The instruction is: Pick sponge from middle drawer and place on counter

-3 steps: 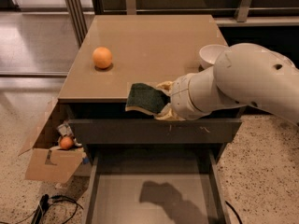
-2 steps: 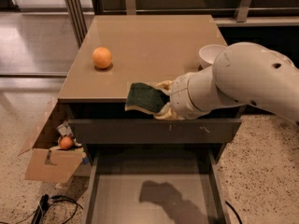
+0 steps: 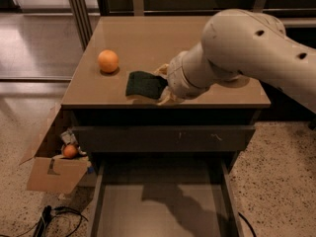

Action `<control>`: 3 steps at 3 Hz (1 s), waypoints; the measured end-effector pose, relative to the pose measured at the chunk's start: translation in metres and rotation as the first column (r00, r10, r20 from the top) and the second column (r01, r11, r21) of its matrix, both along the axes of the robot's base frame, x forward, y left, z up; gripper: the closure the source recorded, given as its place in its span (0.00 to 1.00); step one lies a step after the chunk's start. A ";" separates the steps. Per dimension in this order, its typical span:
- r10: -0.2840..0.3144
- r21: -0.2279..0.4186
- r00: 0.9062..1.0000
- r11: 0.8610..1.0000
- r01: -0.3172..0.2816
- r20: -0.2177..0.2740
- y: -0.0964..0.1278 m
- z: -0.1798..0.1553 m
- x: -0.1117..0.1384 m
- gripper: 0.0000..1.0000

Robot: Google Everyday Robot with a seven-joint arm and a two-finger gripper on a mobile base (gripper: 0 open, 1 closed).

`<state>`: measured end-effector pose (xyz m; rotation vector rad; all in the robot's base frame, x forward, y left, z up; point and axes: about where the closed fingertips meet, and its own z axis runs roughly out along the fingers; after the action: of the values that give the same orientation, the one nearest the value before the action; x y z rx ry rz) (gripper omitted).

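Gripper (image 3: 160,85), at the near middle of the worktop (image 3: 148,33), clamped on the right edge of the sponge (image 3: 143,84). The dark green pad lies flat, low over the surface beside the near edge; contact with the surface cannot be judged. The pale arm (image 3: 247,43) enters from the right. An orange (image 3: 108,61) sits on the worktop, left of and beyond the sponge. Below, the drawer (image 3: 163,211) stands pulled out. A cardboard box (image 3: 52,174) rests on the floor at left.
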<state>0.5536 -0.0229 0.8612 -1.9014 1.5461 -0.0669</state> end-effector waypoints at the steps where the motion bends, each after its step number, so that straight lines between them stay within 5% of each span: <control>1: 0.029 -0.081 0.999 0.996 -0.031 -0.027 0.011 0.004 0.054 1.00; 3: 0.065 -0.117 0.994 0.990 -0.075 -0.088 0.019 -0.007 0.093 1.00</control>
<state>0.6462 -0.0034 0.8542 -2.0750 1.5594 -0.0505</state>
